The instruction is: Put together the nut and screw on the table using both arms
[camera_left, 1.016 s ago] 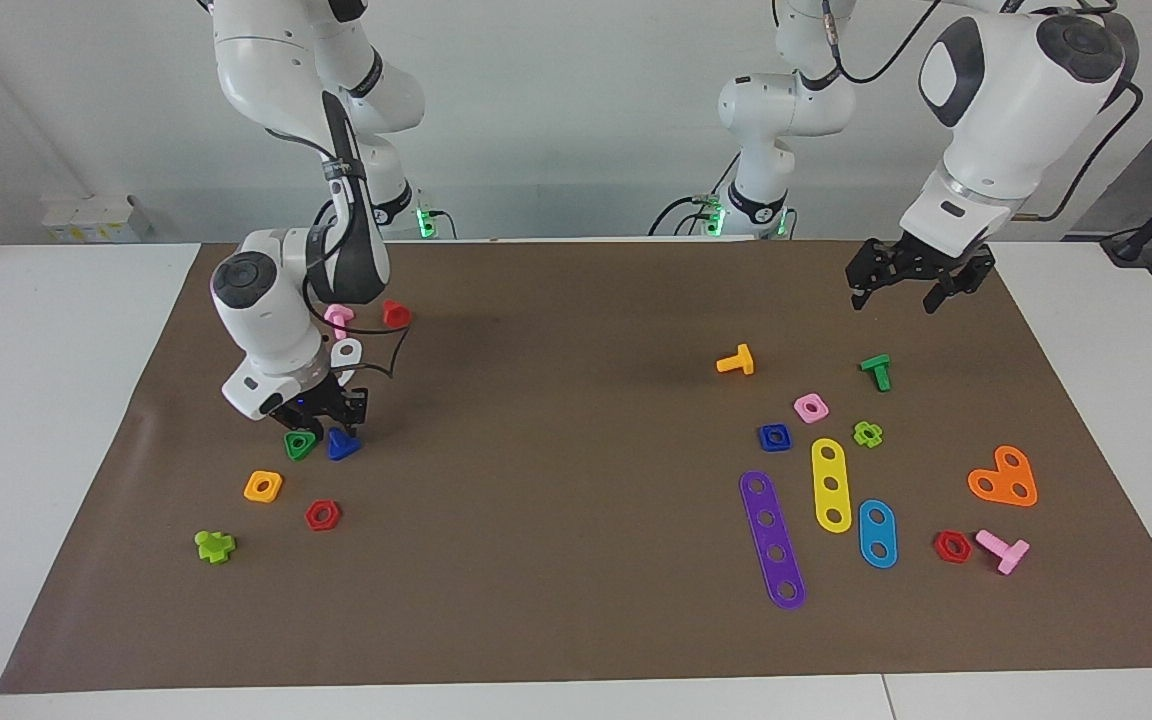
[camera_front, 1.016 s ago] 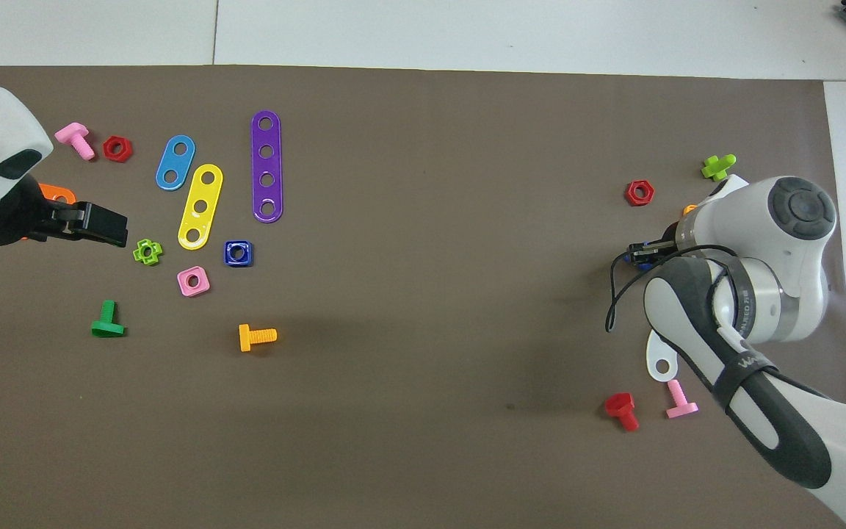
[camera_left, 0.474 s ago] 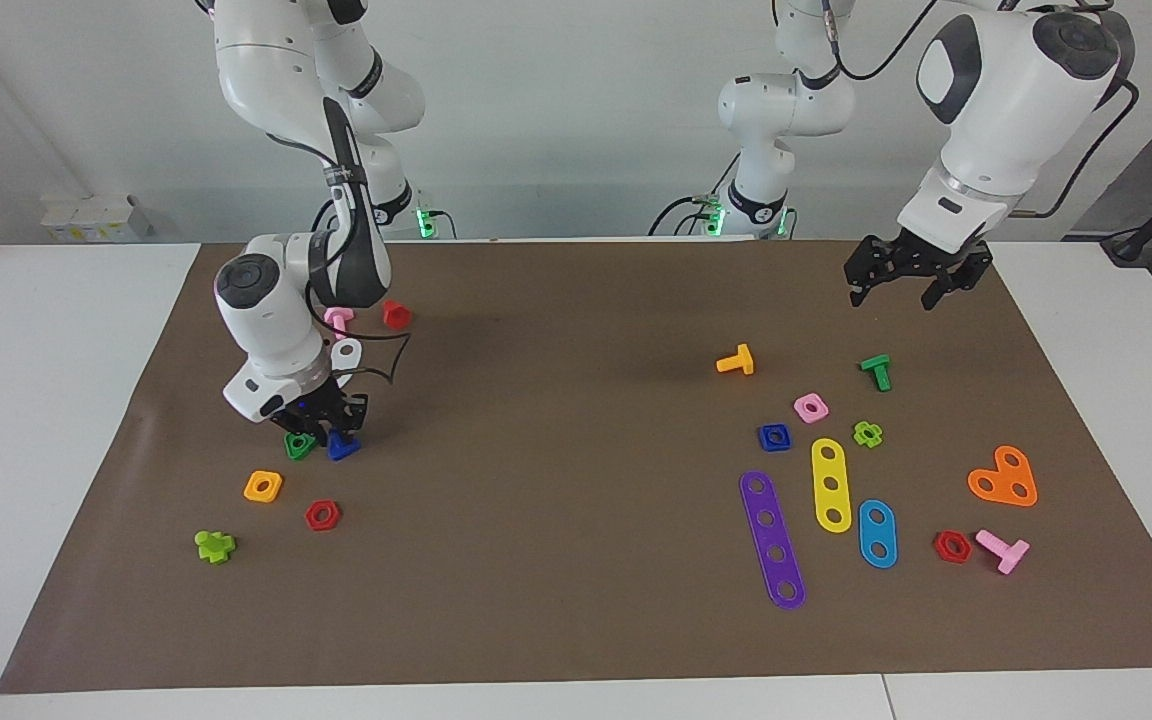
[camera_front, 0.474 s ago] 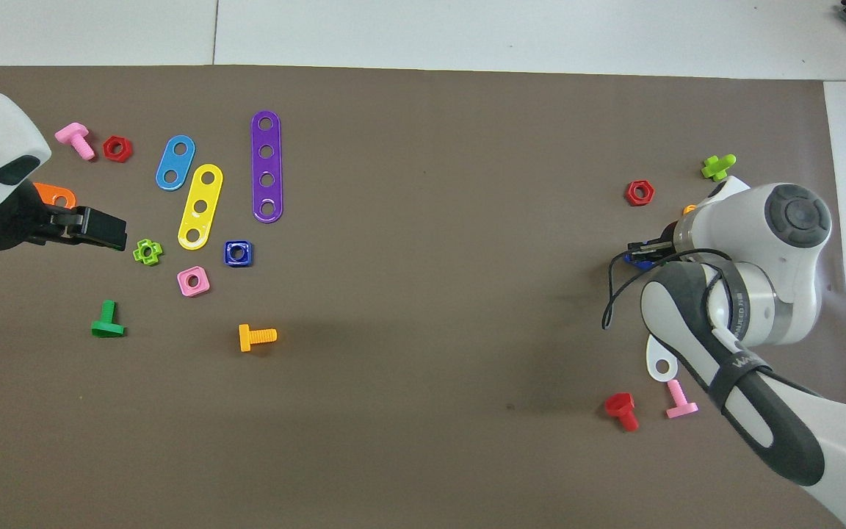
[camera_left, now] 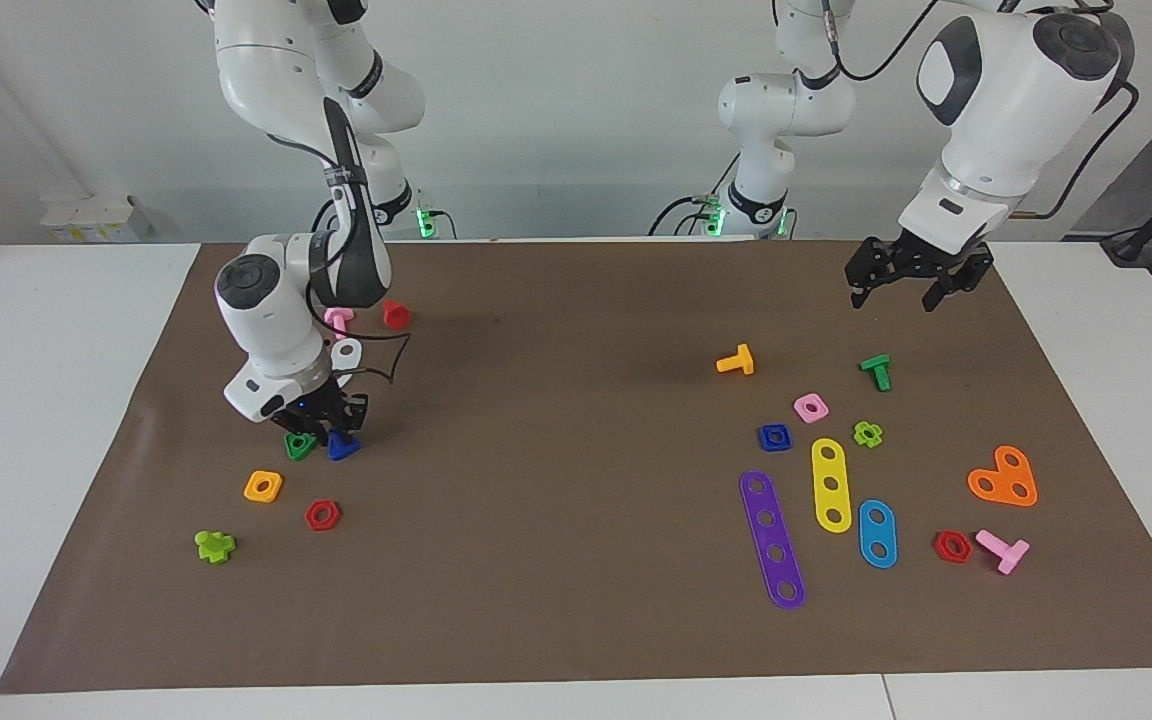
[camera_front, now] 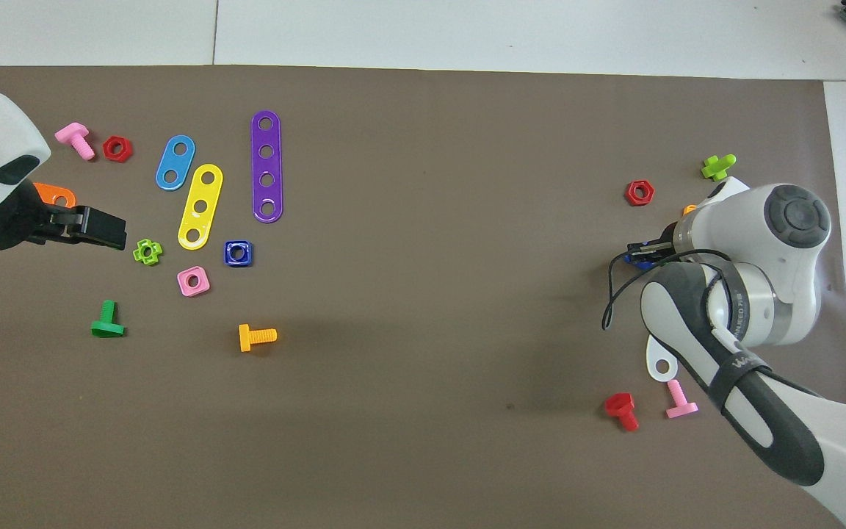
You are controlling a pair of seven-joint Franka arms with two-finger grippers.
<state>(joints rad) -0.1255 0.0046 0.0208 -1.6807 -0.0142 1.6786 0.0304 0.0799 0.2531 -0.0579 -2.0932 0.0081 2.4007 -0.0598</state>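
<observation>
1. The right hand (camera_left: 321, 415) sits low at the right arm's end of the table (camera_left: 66, 420), directly on top of the screw (camera_left: 342, 446). The screw's blue triangular head shows just below the fingertips, and the green triangular nut (camera_left: 300, 446) lies touching or almost touching beside it. Whether the fingers have closed on the screw cannot be told.

2. The screw's stem is hidden under the hand, so its long axis cannot be read; the head appears to lie flat on the mat.

3. The nut (camera_left: 775, 437) lies toward the left arm's end of the table, well apart from the screw, beside the pink square nut (camera_left: 811, 407) and just beside the purple strip (camera_left: 772, 538).

4. The left hand (camera_left: 917, 279) hangs in the air with its fingers spread apart and empty, over the mat near the green bolt (camera_left: 876, 371). It is by far the nearer hand to the nut, so the nut looks to be its job.

5. Count: one blue nut, one blue screw, two hands. Around them lie two red hex nuts, one light green cross nut, one light green cross-headed bolt, two pink bolts, and four flat strips.
</observation>
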